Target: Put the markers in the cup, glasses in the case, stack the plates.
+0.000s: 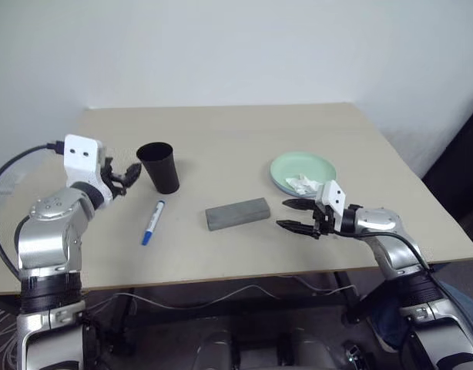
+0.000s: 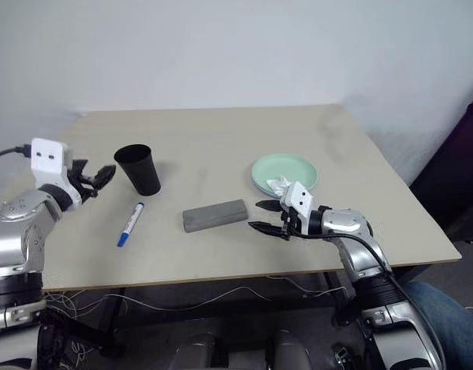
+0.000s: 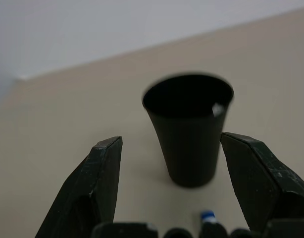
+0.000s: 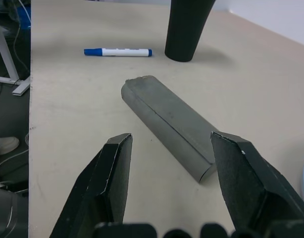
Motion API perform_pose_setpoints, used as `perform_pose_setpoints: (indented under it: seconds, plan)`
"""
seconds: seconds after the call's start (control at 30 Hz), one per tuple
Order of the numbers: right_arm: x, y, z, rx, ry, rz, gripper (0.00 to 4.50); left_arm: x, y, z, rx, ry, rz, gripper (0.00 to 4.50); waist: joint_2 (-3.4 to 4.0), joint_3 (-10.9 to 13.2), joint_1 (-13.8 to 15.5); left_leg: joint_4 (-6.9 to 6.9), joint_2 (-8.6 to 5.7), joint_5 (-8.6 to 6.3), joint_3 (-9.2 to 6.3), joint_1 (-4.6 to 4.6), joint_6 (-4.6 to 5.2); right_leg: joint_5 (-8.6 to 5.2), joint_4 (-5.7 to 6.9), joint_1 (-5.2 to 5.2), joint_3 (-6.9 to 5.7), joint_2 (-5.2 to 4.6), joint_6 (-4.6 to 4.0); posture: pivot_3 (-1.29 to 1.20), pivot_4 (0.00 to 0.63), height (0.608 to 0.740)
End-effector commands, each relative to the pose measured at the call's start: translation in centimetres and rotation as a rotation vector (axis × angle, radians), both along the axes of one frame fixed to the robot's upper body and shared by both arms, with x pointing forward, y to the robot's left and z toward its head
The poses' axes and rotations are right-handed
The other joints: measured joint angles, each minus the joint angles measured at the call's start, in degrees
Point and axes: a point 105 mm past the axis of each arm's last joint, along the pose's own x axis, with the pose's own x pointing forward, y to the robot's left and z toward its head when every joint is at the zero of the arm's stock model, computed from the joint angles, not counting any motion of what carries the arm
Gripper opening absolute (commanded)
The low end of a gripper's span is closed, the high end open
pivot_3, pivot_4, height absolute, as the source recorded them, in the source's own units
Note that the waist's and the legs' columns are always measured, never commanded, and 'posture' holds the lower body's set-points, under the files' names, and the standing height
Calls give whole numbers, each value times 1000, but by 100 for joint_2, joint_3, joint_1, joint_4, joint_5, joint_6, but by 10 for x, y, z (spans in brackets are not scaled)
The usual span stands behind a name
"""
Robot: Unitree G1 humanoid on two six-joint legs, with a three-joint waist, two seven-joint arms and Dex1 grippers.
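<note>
**Marker is still on the counter, case already closed**

One marker [image 1: 152, 222] lies flat on the counter [image 1: 221, 139], blue cap toward the robot, just ahead of and to the inner side of the left end effector [image 1: 127, 176]. The cup [image 1: 159, 167] stands upright right in front of that end effector, close to the fingertips but not touching, and the wrist view looks straight at its rim between the two fingers. I can't tell whether anything is already inside; there's a small pale glint at the rim and that's it. The left end effector is spread fairly wide and holds nothing.

The grey case [image 1: 236, 213] lies shut, straight ahead of the right end effector [image 1: 299, 215] with a short gap between them. That one is half open and empty too, pointing across the counter at the case's near end. No glasses are lying loose, so my guess is they're in the case. Just behind the right end effector sits the mint green plate [image 1: 302, 172] with a crumpled white tissue [image 1: 303, 185] on it. There's a thin blue edge under it, so the stack looks done.

So the step in hand seems to be the marker. Next move, I'd say: swing the left end effector off the cup, come down over the marker's middle, pinch it across the barrel, then lift and tip it cap-up into the cup. Watch out for bumping the cup, it's light and narrow at the base.
</note>
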Motion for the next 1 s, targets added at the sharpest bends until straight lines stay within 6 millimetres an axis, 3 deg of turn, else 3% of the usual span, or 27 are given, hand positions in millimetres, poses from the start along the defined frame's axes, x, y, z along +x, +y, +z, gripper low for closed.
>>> perform_pose_setpoints:
  seconds: [0.03,0.1,0.3,0.47,1.0]
  plan:
    - [2,3,13,16,-57,19,2750,-4,-3,7,11,0,23,3923,0,0,8,-1,0,0,0,0,0,0,0,-1,0,0,0,0,0,740]
    - [2,4,13,16,-57,21,2750,-8,2,-14,60,118,90,4484,0,0,6,-3,0,0,1,0,0,0,0,-2,0,-1,0,0,0,740]
    - [1,4,12,18,-57,18,2750,-10,-12,-54,51,248,91,4484,2,-1,9,-8,-1,0,3,-1,-1,0,-2,-5,3,-1,0,0,0,740]
    - [0,5,10,22,-55,11,2750,-5,-22,-74,-12,305,86,4484,3,-1,6,-11,-1,-1,4,-1,-1,0,-3,-8,5,-1,-1,0,0,740]
    - [-3,4,5,41,-55,-36,2750,32,-31,-75,15,366,35,4484,1,-1,6,-15,-5,0,5,-2,-1,0,-7,-9,5,-2,-1,0,0,740]
